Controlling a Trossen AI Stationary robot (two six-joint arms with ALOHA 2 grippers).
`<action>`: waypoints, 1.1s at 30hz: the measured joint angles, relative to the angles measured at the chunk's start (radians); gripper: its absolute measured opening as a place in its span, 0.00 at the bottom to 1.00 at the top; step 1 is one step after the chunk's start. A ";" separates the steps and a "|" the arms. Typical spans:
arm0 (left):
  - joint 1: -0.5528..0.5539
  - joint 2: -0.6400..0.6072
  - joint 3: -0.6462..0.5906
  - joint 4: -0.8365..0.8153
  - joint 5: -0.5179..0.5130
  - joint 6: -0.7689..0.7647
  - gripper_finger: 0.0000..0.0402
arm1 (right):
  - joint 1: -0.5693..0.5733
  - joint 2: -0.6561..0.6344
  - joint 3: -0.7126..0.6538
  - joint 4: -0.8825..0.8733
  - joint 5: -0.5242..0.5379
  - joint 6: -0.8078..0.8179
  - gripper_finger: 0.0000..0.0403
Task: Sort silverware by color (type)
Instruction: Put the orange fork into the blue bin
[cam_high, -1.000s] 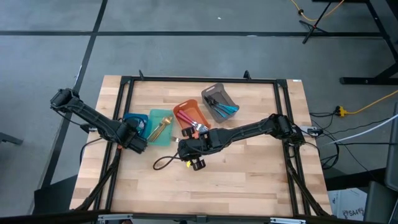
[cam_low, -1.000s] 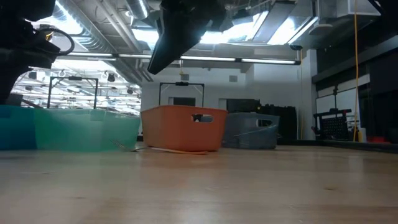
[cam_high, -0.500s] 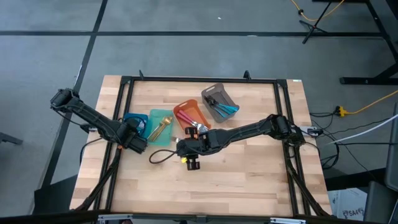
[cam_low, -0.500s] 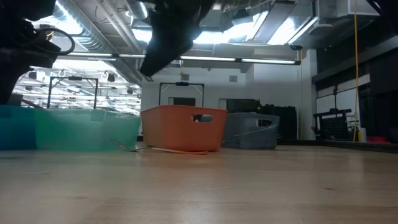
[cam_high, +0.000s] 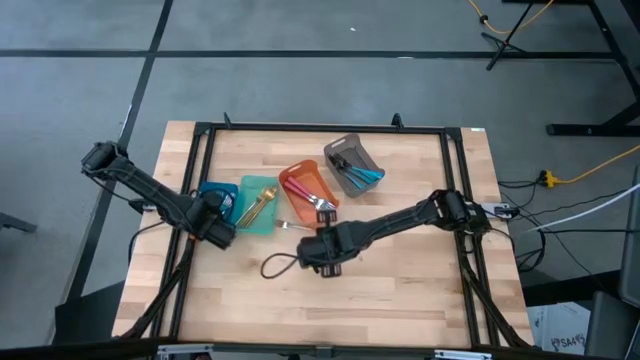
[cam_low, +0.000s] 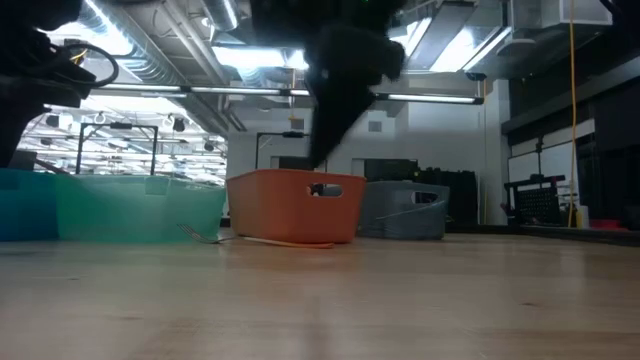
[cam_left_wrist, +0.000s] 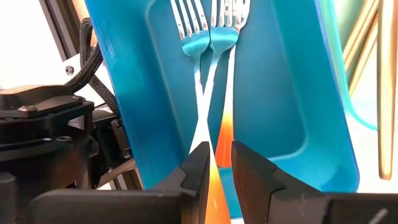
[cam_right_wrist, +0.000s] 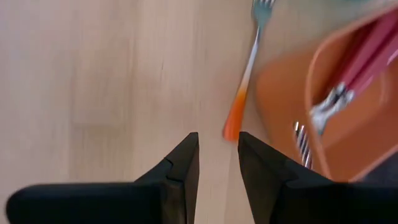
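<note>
Silverware still loose: one slim fork with a metal head and an orange handle (cam_right_wrist: 244, 87) lies on the bare wooden table (cam_high: 400, 290), just beside the orange plastic bin (cam_high: 303, 184) on its near side; in the low view it shows as a thin line at the foot of that bin.
Silverware sorted: red-handled pieces (cam_right_wrist: 364, 53) lie in the orange bin, blue-handled ones in the grey plastic bin (cam_high: 350, 158), gold-handled ones (cam_high: 256, 206) in the pale teal bin (cam_high: 262, 226).
Left gripper (cam_left_wrist: 214, 165): parked over the deep blue bin (cam_left_wrist: 292, 106) near the table's left edge; its fingers stand a narrow gap apart above the orange handle of a fork (cam_left_wrist: 222, 134), which lies in the bin below them. A second fork (cam_left_wrist: 196, 68) lies crossed against it in the same bin.
Right gripper (cam_right_wrist: 217, 155): above open table in front of the orange bin, fingers slightly parted with nothing between them; the loose fork's handle tip sits just past the gap.
Risk, loose fork: it lies flat and thin on the wood, so fingers coming down off-line could skid it sideways or push it under the bin wall.
Risk, bin: a reach that drifts toward the orange bin could nudge or tip it.
Risk, left side: lifting a fork there may drag its crossed neighbour along.
</note>
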 joint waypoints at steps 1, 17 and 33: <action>-0.003 0.000 0.000 0.000 -0.001 0.000 0.15 | 0.005 0.000 -0.011 -0.014 0.011 0.010 0.26; -0.027 0.000 0.000 0.005 -0.049 -0.003 0.15 | 0.008 -0.018 -0.223 0.008 0.358 0.292 0.26; -0.027 0.000 0.000 0.009 -0.048 -0.003 0.15 | 0.009 -0.018 -0.369 0.253 0.376 0.417 0.26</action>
